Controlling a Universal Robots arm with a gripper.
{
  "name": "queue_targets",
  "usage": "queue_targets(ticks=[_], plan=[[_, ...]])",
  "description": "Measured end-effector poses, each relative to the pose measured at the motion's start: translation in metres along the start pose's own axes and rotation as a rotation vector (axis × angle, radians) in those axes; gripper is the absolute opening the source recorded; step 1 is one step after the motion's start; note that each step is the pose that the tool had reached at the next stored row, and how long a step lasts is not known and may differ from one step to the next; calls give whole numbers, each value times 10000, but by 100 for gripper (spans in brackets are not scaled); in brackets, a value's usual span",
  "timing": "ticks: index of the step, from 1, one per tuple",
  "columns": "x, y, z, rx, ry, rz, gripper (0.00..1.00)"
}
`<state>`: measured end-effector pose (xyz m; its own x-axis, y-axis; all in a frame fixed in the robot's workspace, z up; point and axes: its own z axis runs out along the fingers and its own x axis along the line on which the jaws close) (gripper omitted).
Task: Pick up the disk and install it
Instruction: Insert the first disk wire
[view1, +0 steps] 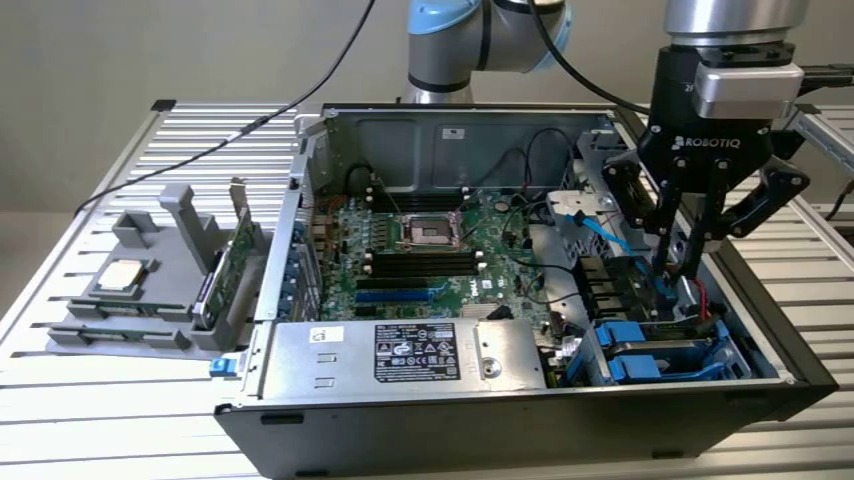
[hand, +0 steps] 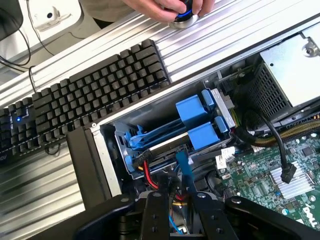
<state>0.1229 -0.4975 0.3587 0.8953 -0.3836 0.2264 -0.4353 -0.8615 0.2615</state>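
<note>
— where the gripper (view1: 674, 268) hangs low over the drive bay (hand: 120, 147), at the exterior view's right, can we tell its grip?
— we can tell it is only slightly open. the disk (view1: 663, 352), in its blue carrier, sits in that bay just below it.
— and further out?
— we see the motherboard (view1: 427, 250) beside the bay, and a keyboard (hand: 85, 100) outside the case (view1: 441, 140).

Work surface: table (view1: 94, 400) of ribbed aluminium slats, pale grey, running from 7 o'clock round to 11 o'clock in the exterior view and again at 3 o'clock. Backdrop: plain beige-grey wall (view1: 160, 45) at 12 o'clock, unmarked. Lighting even and diffuse, without hard shadows. A black keyboard (hand: 85, 95) lies on the slats, one key lit blue.
</note>
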Motion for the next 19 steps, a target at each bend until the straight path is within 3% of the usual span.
queue_targets(ticks=[3,19], plan=[[-1,-2,2,-3,2,-2,37],[19,11,-72,-14,-4,28,37]])
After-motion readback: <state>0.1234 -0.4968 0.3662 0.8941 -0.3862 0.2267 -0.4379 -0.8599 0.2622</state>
